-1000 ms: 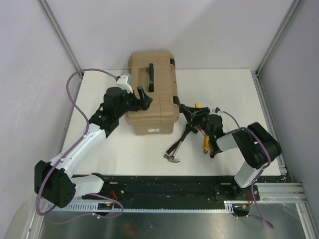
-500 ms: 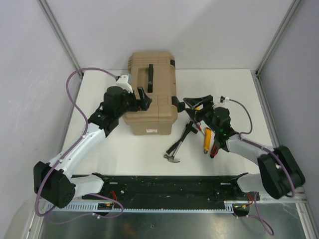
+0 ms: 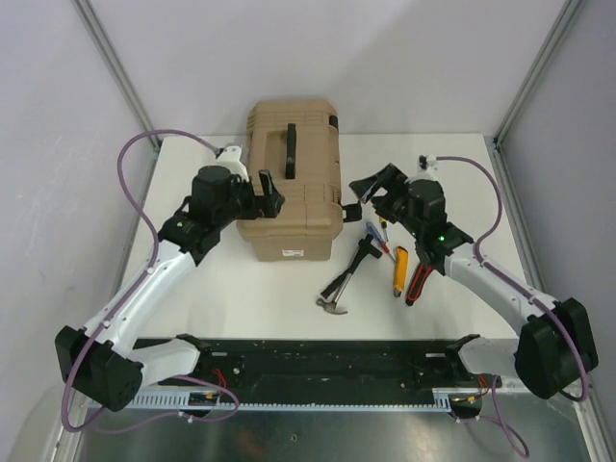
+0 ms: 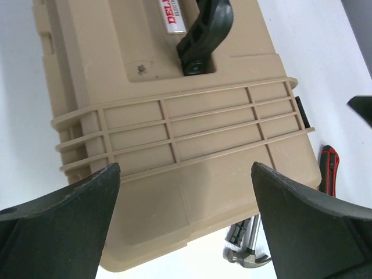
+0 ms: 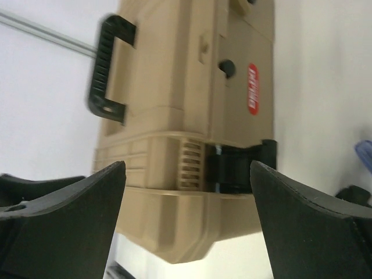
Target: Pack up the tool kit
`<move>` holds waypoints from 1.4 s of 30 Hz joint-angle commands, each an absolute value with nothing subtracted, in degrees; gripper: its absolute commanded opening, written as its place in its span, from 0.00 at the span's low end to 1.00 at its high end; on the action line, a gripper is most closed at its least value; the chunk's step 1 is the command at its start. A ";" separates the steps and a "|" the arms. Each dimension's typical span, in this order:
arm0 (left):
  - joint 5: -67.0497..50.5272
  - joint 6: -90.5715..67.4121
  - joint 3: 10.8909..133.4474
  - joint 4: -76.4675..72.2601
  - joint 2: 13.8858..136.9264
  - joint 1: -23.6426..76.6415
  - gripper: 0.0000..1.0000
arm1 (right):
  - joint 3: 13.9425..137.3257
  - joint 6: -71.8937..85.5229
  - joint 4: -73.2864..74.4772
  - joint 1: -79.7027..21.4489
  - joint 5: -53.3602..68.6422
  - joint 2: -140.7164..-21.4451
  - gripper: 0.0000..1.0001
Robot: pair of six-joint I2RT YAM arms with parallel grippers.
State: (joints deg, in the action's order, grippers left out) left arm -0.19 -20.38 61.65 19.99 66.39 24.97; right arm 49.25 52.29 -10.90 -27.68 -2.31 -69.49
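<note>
Okay, both claws were released, gripping nothing. The toolbox (image 3: 294,183) sat lid on top on the bench (image 3: 241,289), long axis running away from the bases, flanked by my left claw (image 3: 272,192) and right claw (image 3: 364,195). The right claw faced the side latch (image 5: 235,168). The hammer (image 3: 345,279), screwdrivers (image 3: 375,234), yellow knife (image 3: 398,272) and red-black tool (image 3: 417,279) lay outside the box, nearer my right arm. I judged the box needed opening first.

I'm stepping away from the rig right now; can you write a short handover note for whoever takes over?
Left gripper: open, by the left side of the closed tan plastic toolbox, holding nothing.
Right gripper: open, facing the box's black side latch, holding nothing.
Tools on the white table right of the box: black-handled hammer, screwdrivers, yellow knife, red-and-black-handled tool.
Done: nothing packed.
Left: unlatch, open the lid, load the tools, close.
</note>
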 commanded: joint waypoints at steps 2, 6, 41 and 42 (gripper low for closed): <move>2.10 -19.07 62.68 20.42 63.65 22.98 0.99 | 54.53 43.97 -6.66 -28.37 0.93 -74.82 0.92; 1.17 -19.56 62.00 20.51 62.58 20.70 0.99 | 57.71 40.08 -8.64 -28.22 6.87 -77.52 0.91; -0.89 -22.61 60.64 21.00 62.59 13.10 1.00 | 66.67 36.54 -1.64 -39.29 21.09 -90.40 0.37; -0.53 -22.60 61.74 20.96 63.38 13.01 0.99 | 65.59 37.03 -1.39 -40.30 20.04 -89.24 0.38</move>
